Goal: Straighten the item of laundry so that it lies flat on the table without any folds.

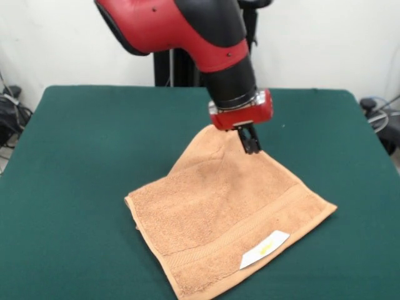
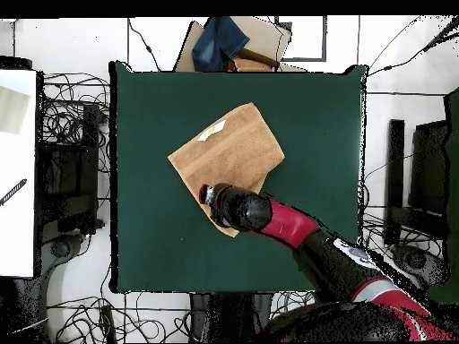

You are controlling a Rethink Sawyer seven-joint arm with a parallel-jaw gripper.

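Note:
The item of laundry, an orange-tan towel (image 1: 225, 212), lies in the middle of the dark green table (image 1: 87, 156), turned like a diamond. Its white label with yellow print (image 1: 265, 249) faces up near the front corner. My gripper (image 1: 251, 145) is shut above the towel's far half and holds nothing. The front half lies flat. In the overhead view the towel (image 2: 229, 148) sits on the table (image 2: 143, 197), and my arm's wrist (image 2: 235, 208) covers part of the cloth and hides the fingers.
A cardboard box with a blue cloth (image 2: 229, 43) stands beyond the table's edge opposite the robot. Cables lie on the floor on both sides (image 2: 67, 125). A white surface (image 2: 18, 170) is at the picture's left.

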